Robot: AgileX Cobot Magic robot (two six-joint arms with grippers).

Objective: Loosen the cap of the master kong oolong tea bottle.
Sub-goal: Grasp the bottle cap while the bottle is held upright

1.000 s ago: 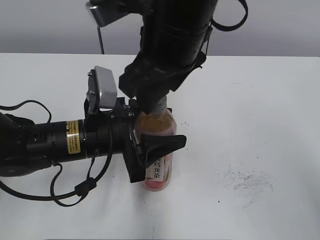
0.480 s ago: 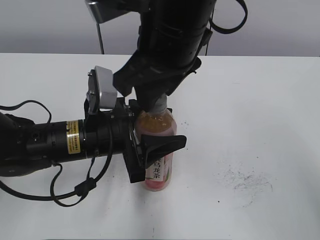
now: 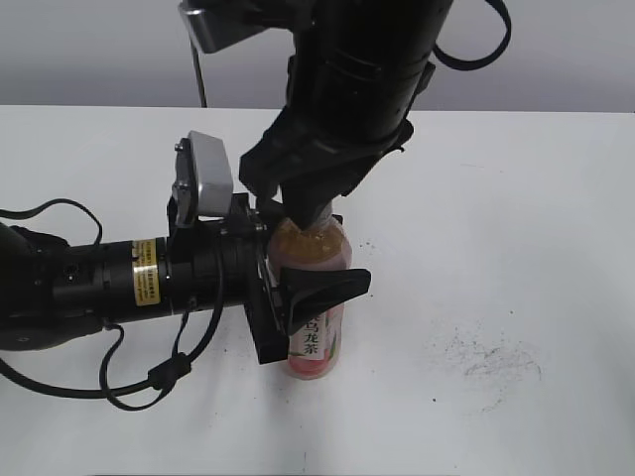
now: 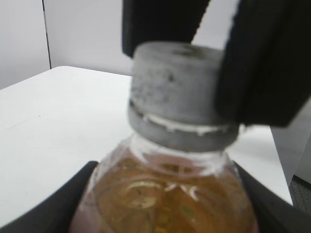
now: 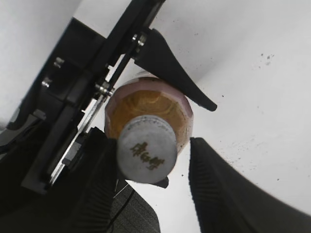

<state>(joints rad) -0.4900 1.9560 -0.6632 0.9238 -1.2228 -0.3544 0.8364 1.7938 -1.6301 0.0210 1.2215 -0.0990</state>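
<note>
The right gripper hangs over the cap from above, one finger on each side of it. In the right wrist view the left-hand finger lies against the cap's edge, while a clear gap shows between the cap and the other finger — so the jaws stand apart, not yet clamped. In the left wrist view a dark pad overlaps the cap on one side, though whether it presses I cannot tell.

The left gripper comes in level from the side and is clamped around the bottle just below its shoulder, around the pink label. Both curved fingers hug the body in the left wrist view.

The bottle stands upright on the white table, directly under the right gripper.

Handling, as a judgement: the bottle is nearly full of tea, so moderately heavy and steady, but its thin clear wall will likely dent under a hard squeeze and could slip round in the left fingers when torque comes. The cap is small, stiff and ribbed — grip it square on its side wall, not on the loose ring beneath it.

Count: one bottle, one cap, two grippers
</note>
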